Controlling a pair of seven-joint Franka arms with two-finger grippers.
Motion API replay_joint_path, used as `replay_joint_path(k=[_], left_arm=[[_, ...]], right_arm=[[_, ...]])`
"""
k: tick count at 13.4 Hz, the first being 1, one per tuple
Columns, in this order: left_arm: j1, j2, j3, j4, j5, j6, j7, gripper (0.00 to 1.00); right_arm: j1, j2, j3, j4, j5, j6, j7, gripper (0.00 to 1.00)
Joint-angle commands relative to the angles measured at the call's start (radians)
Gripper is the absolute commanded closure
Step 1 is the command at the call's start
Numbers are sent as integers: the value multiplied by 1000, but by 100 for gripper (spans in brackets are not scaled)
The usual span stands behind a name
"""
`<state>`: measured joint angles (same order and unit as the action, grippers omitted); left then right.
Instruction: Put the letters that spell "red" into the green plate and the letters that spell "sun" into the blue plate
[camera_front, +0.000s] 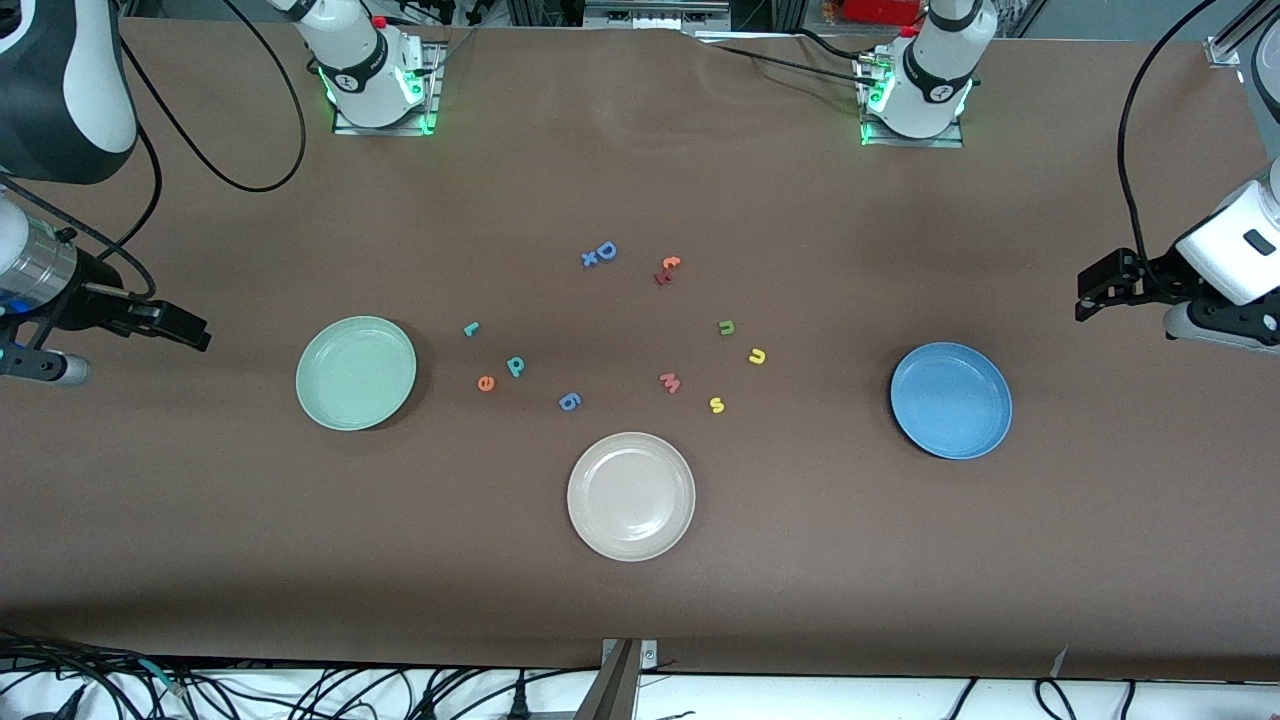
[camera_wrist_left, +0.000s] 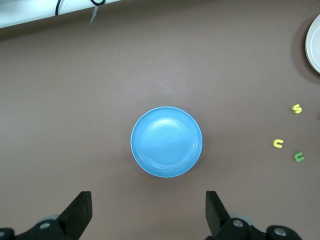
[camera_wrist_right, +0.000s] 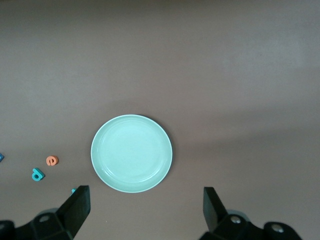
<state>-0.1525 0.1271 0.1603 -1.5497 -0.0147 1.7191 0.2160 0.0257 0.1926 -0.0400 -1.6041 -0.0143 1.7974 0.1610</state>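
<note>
Front view: I'm seeing nothing sorted yet. The green plate (camera_front: 356, 373) and blue plate (camera_front: 951, 400) are both lying empty on the bench (camera_front: 640, 600). The r (camera_front: 471, 329), d (camera_front: 516, 366) and e (camera_front: 486, 383) are sitting around the green plate's 3 o'clock; the n (camera_front: 727, 327), u (camera_front: 757, 356) and s (camera_front: 716, 404) are lying toward the blue plate's 9 o'clock.

Left wrist view: my left tool (camera_wrist_left: 149, 212) is hovering, fingers apart, over bench beside the blue plate.

Right wrist view: my right tool (camera_wrist_right: 146, 210) is waiting, fingers apart, beside the green plate. All six letters are left to move.
</note>
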Motion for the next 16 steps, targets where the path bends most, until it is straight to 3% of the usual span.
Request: replay_joint_path(k=[1,5,8,16], left_arm=[[2,0,-1,5,21,-13,16,0],[-1,14,-1,3,15,-13,8,0],[-24,86,-17,2,9,-12,-9,0],[-108,273,-56,45,-38,8,-76,0]], right_arm=[[11,-13,-1,-17,20,-6,18,1],[66,-1,44,-19,22,7,187,1],[166,43,52,-28,20,49,333,1],[335,266,52,-51,10,312,535,1]])
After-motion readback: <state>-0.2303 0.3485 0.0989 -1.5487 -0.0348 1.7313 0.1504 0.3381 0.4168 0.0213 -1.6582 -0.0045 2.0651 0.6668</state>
